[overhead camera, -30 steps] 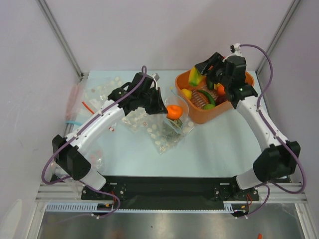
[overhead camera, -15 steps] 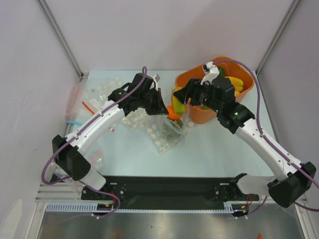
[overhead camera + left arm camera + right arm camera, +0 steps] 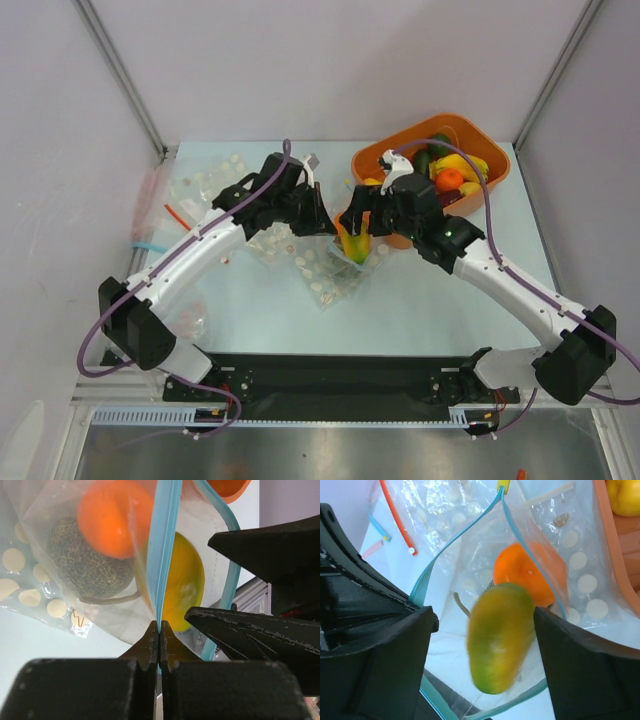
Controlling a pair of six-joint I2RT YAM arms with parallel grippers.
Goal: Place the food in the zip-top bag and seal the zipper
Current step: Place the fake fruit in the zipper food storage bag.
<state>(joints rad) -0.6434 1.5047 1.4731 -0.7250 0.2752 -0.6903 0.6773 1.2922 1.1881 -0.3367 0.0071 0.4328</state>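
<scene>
1. Hard-to-see stuff first: the mango [image 3: 499,636] is one big blur in my right wrist view, so I can't tell if it's brushing a finger. In the top view both my grippers crowd over the zip-top bag [image 3: 112,615] and hide most of it.
2. My left gripper [image 3: 159,630] is pressed tight together, pinching the light-blue zipper [image 3: 162,555] at the bag's mouth edge. The strip runs straight up from my fingertips.
3. My right gripper [image 3: 485,625] is spread wide over the open mouth. The mango is between the fingers, with a clear gap on one side.
4. In the way: those right fingers [image 3: 250,635] fill the right side of my left wrist view, just beside the bag.
5. Around: dotted bags [image 3: 325,275] lie under and beside the bag on the table [image 3: 430,300], and a clear bag with a red strip [image 3: 396,514] lies off to the left.
6. Containers: the bag holds an orange [image 3: 112,517] touching a grey-green bumpy ball [image 3: 87,565], and the mango is between the two blue strips. The orange bin [image 3: 480,128] near the bag holds another orange [image 3: 449,180] plus yellow and green pieces.
</scene>
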